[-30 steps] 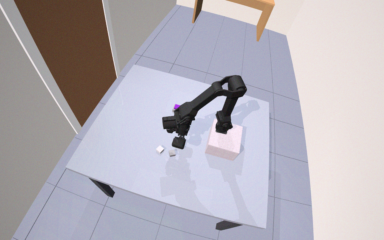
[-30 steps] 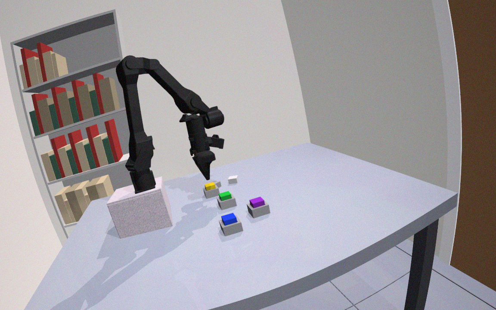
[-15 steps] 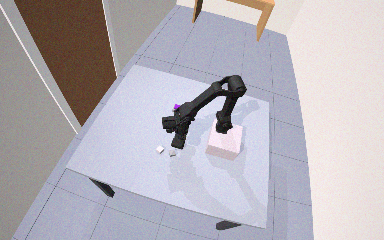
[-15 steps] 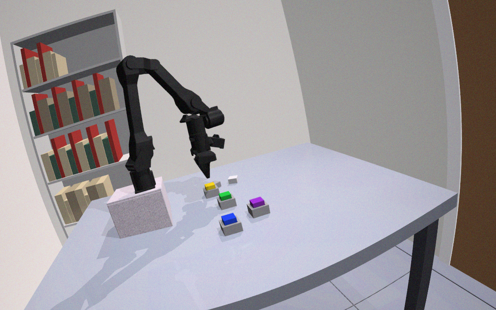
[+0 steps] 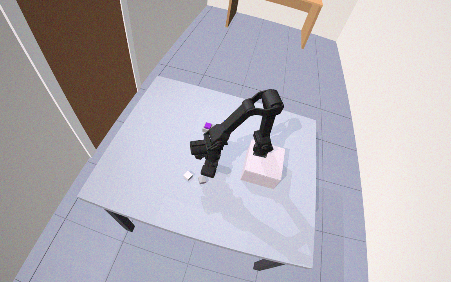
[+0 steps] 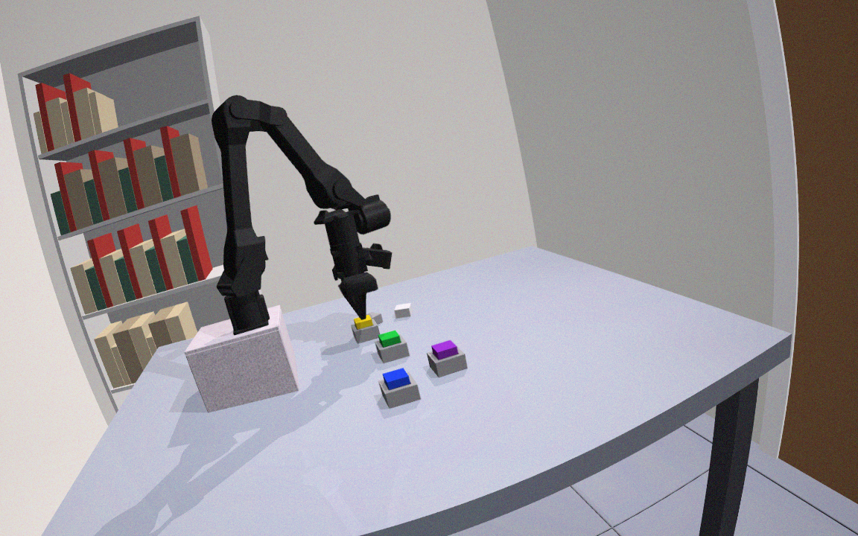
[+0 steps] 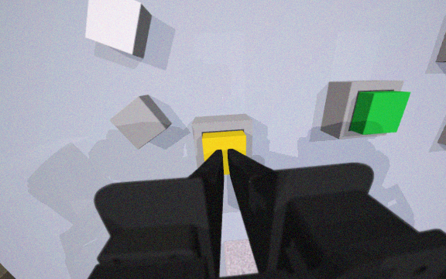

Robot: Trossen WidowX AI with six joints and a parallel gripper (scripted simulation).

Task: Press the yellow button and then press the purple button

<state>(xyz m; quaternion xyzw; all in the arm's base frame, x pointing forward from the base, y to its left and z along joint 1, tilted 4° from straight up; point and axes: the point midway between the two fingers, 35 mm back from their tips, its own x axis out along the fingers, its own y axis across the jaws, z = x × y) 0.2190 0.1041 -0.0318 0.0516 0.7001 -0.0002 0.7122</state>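
Note:
The yellow button point(image 6: 363, 321) point(image 7: 223, 140) sits in a grey housing. My gripper point(image 6: 363, 317) point(image 7: 224, 155) is shut and empty, pointing down, with its fingertips right over the yellow cap. The cap still stands up from its housing; whether the tips touch it I cannot tell. In the top view the arm hides the yellow button. The purple button point(image 5: 208, 125) point(image 6: 445, 349) stands raised in its own grey housing, farther out across the table. In the wrist view its cap is out of the frame.
The green button point(image 6: 389, 338) point(image 7: 385, 112) is near the yellow one. The blue button point(image 6: 396, 378) stands beyond it. A white block point(image 5: 188, 175) point(image 6: 402, 310) point(image 7: 112, 25) and a grey block point(image 5: 202, 180) point(image 7: 139, 121) lie on the yellow button's other side.

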